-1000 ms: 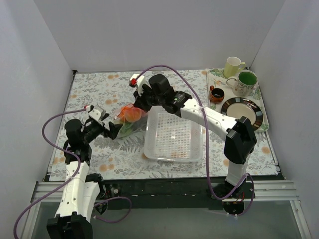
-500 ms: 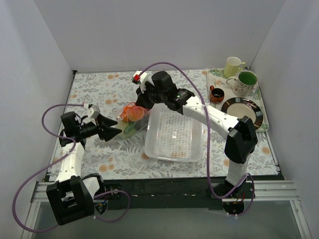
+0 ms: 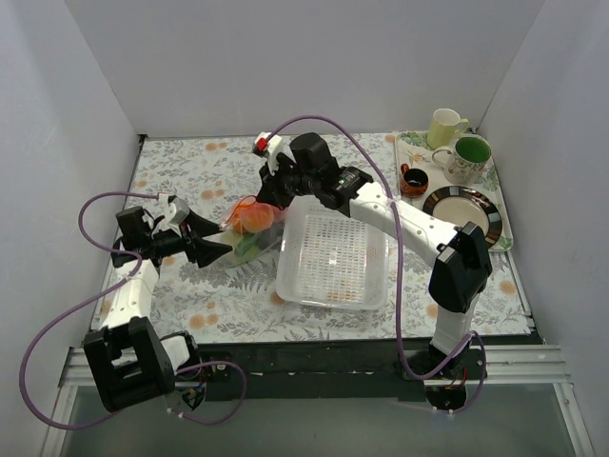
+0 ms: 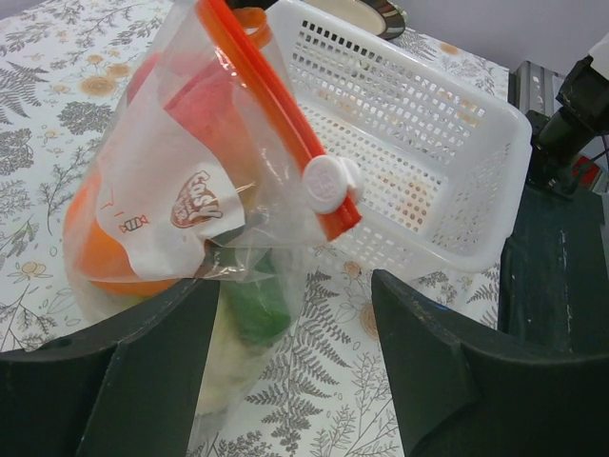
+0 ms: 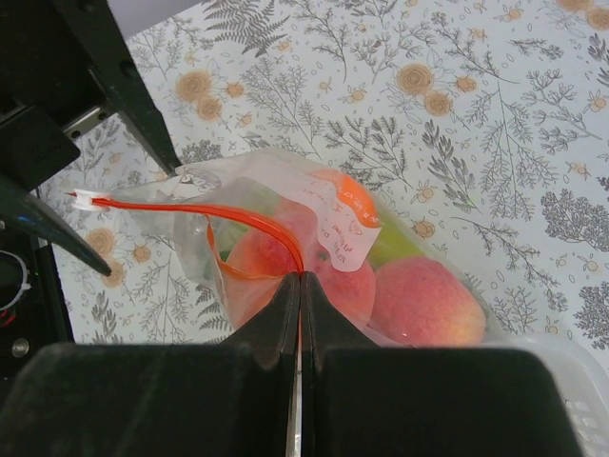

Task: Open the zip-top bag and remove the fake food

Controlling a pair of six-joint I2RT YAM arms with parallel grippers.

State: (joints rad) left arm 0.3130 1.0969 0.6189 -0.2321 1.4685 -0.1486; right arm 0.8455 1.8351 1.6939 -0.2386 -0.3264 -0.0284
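Clear plastic bag [image 3: 249, 228] of food [image 5: 419, 305] on the counter [image 3: 190, 171]: right tool [image 5: 299, 286], at its 1 o'clock, pinches the red zip [image 5: 190, 208]; left tool [image 4: 290, 286] spread wide at 8; white basket [image 3: 328, 303] just beside at 4.

My right end effector [image 5: 298, 286] is pinched tight on the mouth of the zip-top bag [image 5: 400, 286], arm stretched way out above it. My left end effector [image 3: 225, 242] sits just left of the bag, fingers spread wide, wrist pointing at it.

Lab booth: plain white walls [image 3: 314, 67] enclose table [image 3: 190, 162].
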